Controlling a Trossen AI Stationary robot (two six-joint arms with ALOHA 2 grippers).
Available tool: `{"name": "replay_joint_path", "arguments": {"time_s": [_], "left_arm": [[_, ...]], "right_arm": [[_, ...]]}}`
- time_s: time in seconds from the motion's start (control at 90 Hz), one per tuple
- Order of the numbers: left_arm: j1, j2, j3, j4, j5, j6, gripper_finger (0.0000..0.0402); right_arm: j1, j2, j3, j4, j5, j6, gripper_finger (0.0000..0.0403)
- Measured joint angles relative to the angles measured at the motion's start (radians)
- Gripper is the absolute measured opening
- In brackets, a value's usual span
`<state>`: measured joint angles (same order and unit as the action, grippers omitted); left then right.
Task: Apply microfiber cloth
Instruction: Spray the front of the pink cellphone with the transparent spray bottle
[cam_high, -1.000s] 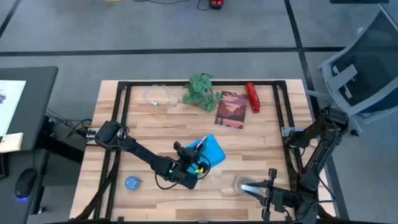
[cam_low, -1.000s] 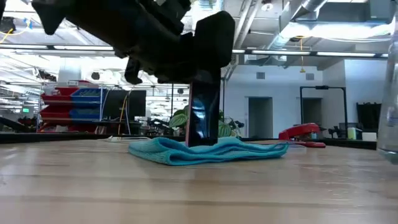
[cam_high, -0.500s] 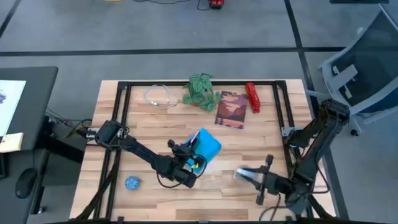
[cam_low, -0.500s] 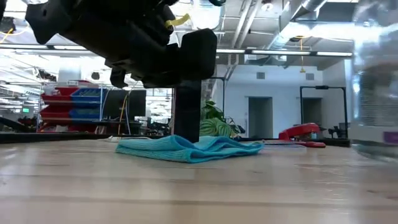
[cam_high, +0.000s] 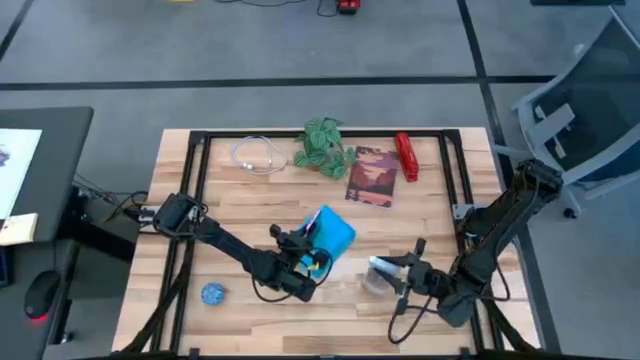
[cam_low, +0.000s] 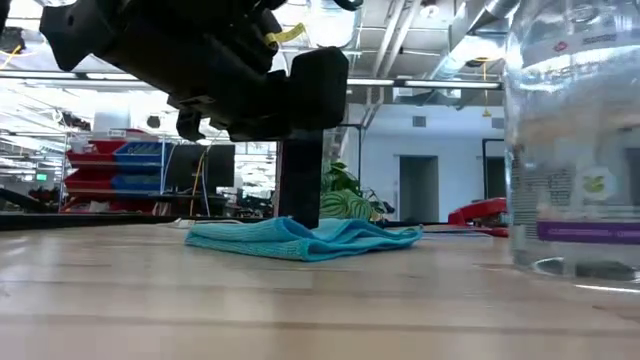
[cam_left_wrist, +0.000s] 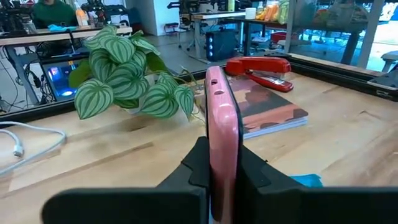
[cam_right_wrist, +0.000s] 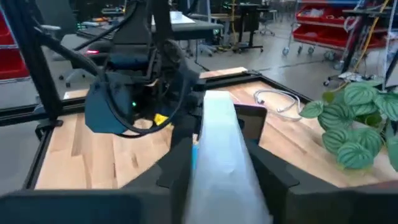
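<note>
Left claw (cam_high: 312, 255) of mine clamps a pink-cased black phone (cam_left_wrist: 221, 134) upright, its lower edge on the bright sky-blue microfiber cloth (cam_high: 335, 232) crumpled mid-table (cam_high: 250, 200). My right claw (cam_high: 385, 275) grips a clear plastic bottle (cam_low: 575, 140), nearer the front edge.

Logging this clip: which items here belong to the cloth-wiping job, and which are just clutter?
In use: microfiber cloth; pink-cased phone, held upright on the cloth by the left pincer; clear bottle, in the right pincer.

Lying about: potted plant, red stapler, book, white cable, blue ball.
</note>
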<state>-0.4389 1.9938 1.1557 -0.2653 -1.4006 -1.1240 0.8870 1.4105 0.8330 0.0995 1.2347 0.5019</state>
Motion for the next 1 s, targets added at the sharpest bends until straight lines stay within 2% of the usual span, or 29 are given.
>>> {"name": "replay_joint_path", "arguments": {"time_s": [0.144, 0.267, 0.344, 0.489, 0.578, 0.733, 0.911, 1.0], "left_arm": [[0.000, 0.000, 0.000, 0.000, 0.002, 0.000, 0.0007], [0.000, 0.000, 0.000, 0.000, 0.004, 0.001, 0.0009], [0.000, 0.000, 0.000, 0.001, 0.004, 0.001, 0.0009], [-0.001, 0.000, 0.000, 0.001, 0.006, 0.002, 0.0009], [-0.003, 0.000, 0.000, 0.001, 0.007, 0.002, 0.0009], [-0.003, 0.000, 0.000, 0.001, 0.008, 0.002, 0.0010], [-0.003, 0.000, 0.000, 0.001, 0.009, 0.002, 0.0010], [-0.003, -0.001, 0.000, 0.001, 0.018, 0.004, 0.0010]], "right_arm": [[-0.009, -0.013, 0.004, 0.014, -0.115, -0.086, 0.0254], [-0.001, -0.062, 0.027, -0.051, -0.198, -0.158, 0.0292], [0.017, -0.098, 0.041, -0.188, -0.249, -0.119, 0.0298], [0.055, -0.153, 0.045, -0.453, -0.312, 0.087, 0.0300], [0.075, -0.141, 0.045, -0.548, -0.360, 0.198, 0.0300], [0.088, -0.047, 0.033, -0.519, -0.413, 0.279, 0.0301], [0.087, 0.057, 0.062, -0.458, -0.507, 0.288, 0.0301], [0.093, 0.066, 0.086, -0.521, -0.524, 0.296, 0.0301]]}}
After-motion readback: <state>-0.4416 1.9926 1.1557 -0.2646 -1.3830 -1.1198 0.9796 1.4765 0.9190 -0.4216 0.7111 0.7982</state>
